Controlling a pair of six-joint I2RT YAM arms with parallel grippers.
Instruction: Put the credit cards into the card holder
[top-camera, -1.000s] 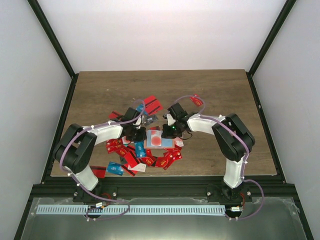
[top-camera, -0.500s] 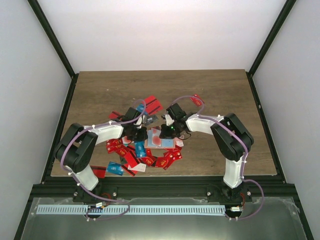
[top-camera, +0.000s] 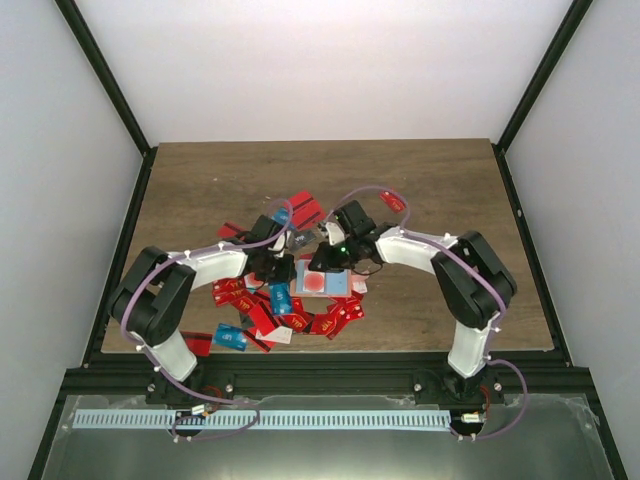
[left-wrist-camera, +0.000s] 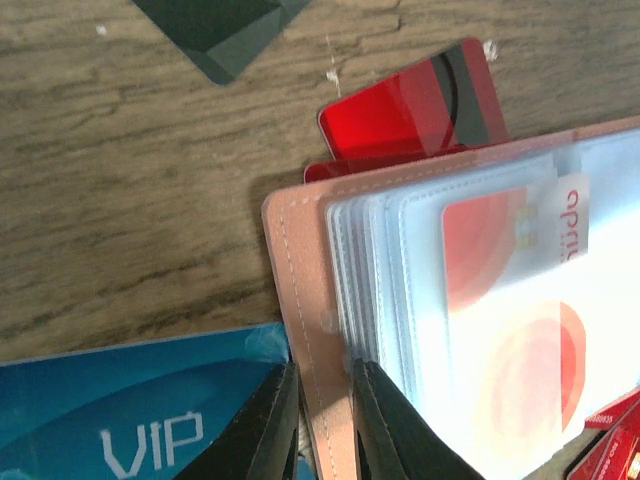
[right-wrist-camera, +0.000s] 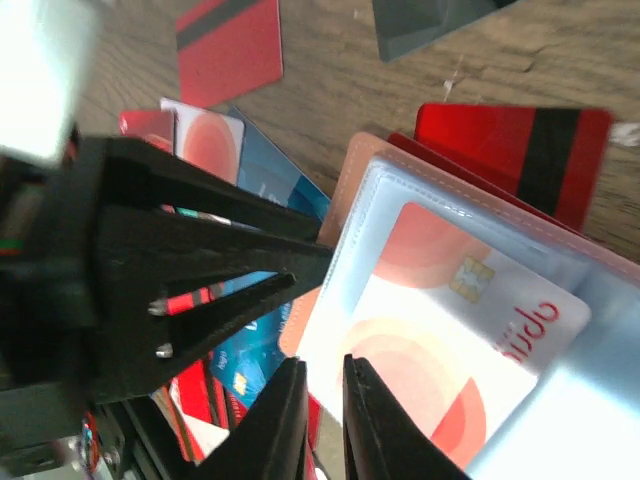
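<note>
A brown wooden table (top-camera: 430, 180) carries 2 arms reaching inward from its near edge, the left arm (top-camera: 210, 263) and the right arm (top-camera: 420, 245). Their tips meet over a scatter of credit cards (top-camera: 262, 312) – mostly red, some blue – strewn across the table's middle. The card holder (top-camera: 322, 283) lies open among them, just right of the left arm's tip, with its tan cover underneath and a stack of clear sleeves facing up. The left fingers (left-wrist-camera: 283, 400) are pinching the stitched edge of the tan cover near its corner, a finger on either side. The right fingers (right-wrist-camera: 288, 400) hover at the edge of the top sleeve with only a narrow slit between them – whether they nip the plastic cannot be told. Inside the top sleeve sits a white card with red circles (left-wrist-camera: 510, 300). A red card with a black stripe (left-wrist-camera: 420, 100) pokes out from under the holder's far edge. A blue card marked VIP (left-wrist-camera: 130, 430) lies just beside the left fingers, and a dark grey card (left-wrist-camera: 215, 25) rests apart on bare wood.
</note>
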